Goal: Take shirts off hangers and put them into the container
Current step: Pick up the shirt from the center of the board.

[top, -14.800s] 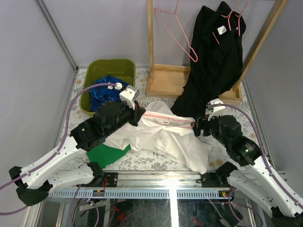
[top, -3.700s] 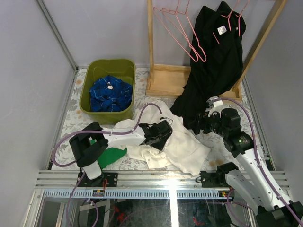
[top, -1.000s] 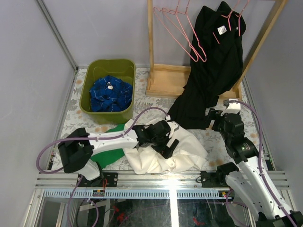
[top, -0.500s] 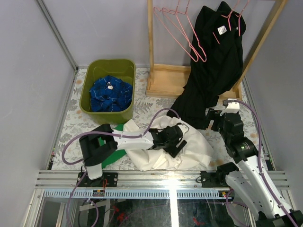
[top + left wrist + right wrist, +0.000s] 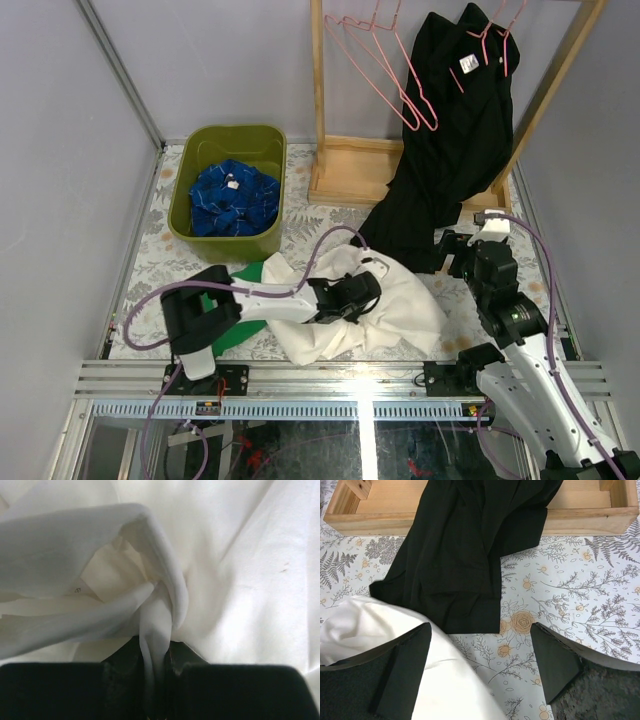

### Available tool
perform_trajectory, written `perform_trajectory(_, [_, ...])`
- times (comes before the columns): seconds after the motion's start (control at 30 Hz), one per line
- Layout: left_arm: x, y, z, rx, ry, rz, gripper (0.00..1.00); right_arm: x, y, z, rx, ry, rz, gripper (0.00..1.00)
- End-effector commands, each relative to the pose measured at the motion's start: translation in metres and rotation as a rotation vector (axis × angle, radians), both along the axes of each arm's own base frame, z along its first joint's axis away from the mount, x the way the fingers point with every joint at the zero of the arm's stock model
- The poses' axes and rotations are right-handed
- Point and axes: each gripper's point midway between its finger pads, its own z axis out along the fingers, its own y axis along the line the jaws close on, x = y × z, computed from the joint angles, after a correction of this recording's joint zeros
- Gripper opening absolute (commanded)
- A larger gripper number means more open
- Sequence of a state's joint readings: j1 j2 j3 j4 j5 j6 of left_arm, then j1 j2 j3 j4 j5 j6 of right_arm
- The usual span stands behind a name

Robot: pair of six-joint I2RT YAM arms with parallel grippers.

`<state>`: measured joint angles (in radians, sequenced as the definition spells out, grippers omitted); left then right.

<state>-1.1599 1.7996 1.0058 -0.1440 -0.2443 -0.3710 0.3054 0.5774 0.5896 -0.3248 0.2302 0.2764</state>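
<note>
Near the front edge of the desk (image 5: 150,262), the white shirt (image 5: 408,300) is being pinched by just-closed left jaws, ready for lifting; right jaws are being held open, empty.

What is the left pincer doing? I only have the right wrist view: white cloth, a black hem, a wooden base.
Observer: The left pincer is shut on a fold of the plain white collared shirt; the left wrist view shows the cloth pinched between its fingers.
Operator: Anything in the bin yet?
Observer: Yes. A blue checked shirt lies crumpled in the olive-green plastic basket at the far left.
Operator: And the hangers?
Observer: Empty pink wire hangers hang on the wooden rack. The black shirt hangs beside them from another pink hanger.
</note>
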Motion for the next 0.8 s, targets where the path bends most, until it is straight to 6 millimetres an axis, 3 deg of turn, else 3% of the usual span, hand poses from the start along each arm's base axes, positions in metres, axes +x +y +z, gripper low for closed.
perform_trajectory(0.0, [0.005,0.07,0.021,0.195,-0.094,0.129,0.0,0.002,-0.008,0.014,-0.008,-0.054,-0.039,0.88])
perform_trajectory(0.1, [0.026,0.072,0.078,0.119,-0.229,0.201,0.0,0.002,-0.012,0.014,-0.015,-0.07,-0.058,0.88])
perform_trajectory(0.27, [0.038,0.08,0.148,-0.014,-0.351,0.268,0.0,0.0,-0.019,0.015,-0.032,-0.097,-0.083,0.89])
perform_trajectory(0.57, [0.048,0.109,0.224,-0.109,-0.478,0.359,0.0,-0.003,-0.023,0.017,-0.036,-0.119,-0.1,0.89])
perform_trajectory(0.77, [0.074,0.142,0.259,-0.139,-0.503,0.446,0.0,-0.003,-0.023,0.017,-0.032,-0.117,-0.098,0.89])
